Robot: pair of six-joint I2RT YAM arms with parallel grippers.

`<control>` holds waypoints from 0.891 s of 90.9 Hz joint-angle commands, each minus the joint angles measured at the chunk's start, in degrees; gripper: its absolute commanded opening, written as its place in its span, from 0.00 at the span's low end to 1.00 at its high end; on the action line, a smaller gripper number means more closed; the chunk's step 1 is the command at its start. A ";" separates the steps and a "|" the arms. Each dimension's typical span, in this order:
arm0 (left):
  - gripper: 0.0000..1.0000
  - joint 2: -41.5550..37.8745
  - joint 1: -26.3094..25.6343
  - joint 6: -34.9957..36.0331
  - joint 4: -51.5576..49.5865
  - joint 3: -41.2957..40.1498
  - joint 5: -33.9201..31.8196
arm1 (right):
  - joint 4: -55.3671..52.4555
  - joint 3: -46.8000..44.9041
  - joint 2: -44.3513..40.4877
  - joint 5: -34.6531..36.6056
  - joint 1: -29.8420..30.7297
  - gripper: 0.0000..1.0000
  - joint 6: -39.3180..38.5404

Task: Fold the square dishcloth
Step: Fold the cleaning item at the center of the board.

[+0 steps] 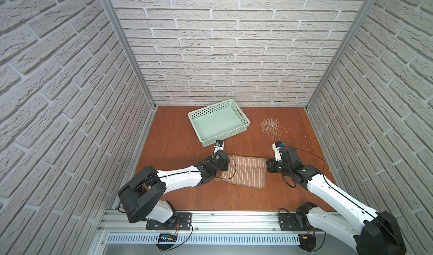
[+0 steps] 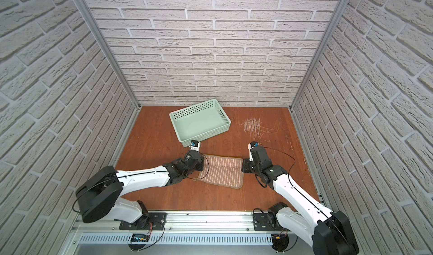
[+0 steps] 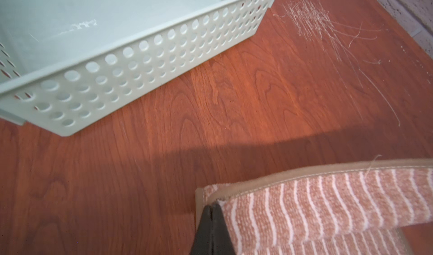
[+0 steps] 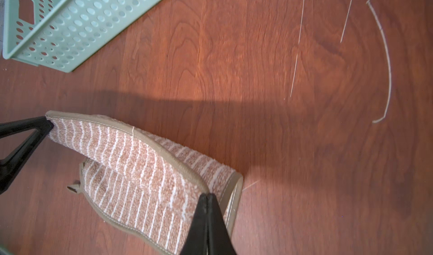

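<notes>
The cloth (image 1: 248, 171), lying just robot-side of the basket (image 1: 225, 134), was held half-folded, its raised edge pinched at each corner by the left gripper (image 3: 212, 207) and right gripper (image 4: 207, 195), the uncovered strip lying robotward.

The square dishcloth (image 1: 248, 171) has thin cream stripes on a tan-pink terry ground. It is edged in brownish-taupe binding with pale stitching, and its small corner loop (image 4: 74, 187) is the same taupe. The basket (image 1: 229, 134), close to the arms, is mint green, with rows of round holes in its walls and a plain floor. The table (image 1: 187, 195) is reddish-brown wood grain, with pale whitish scratches (image 1: 269, 125) at the far right. The walls (image 1: 222, 54) show a white-grey brick pattern. The left arm (image 1: 178, 178) and right arm (image 1: 328, 190) are white with black joints. The left gripper (image 3: 212, 205) and right gripper (image 4: 207, 195) are black. The near frame rail (image 1: 234, 221) is silver.
</notes>
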 commanded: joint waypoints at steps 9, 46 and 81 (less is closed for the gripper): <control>0.00 -3.62 -2.66 -4.43 -2.80 -2.94 -4.58 | -3.79 -4.83 -4.52 0.55 2.00 0.03 4.77; 0.28 -5.87 -5.27 -10.45 -5.91 -8.00 -1.86 | -9.22 -8.35 -10.27 1.66 5.22 0.22 12.29; 0.59 -18.69 -6.89 -16.86 -14.59 -9.56 -0.12 | -22.23 -5.74 -25.82 3.65 5.37 0.37 19.40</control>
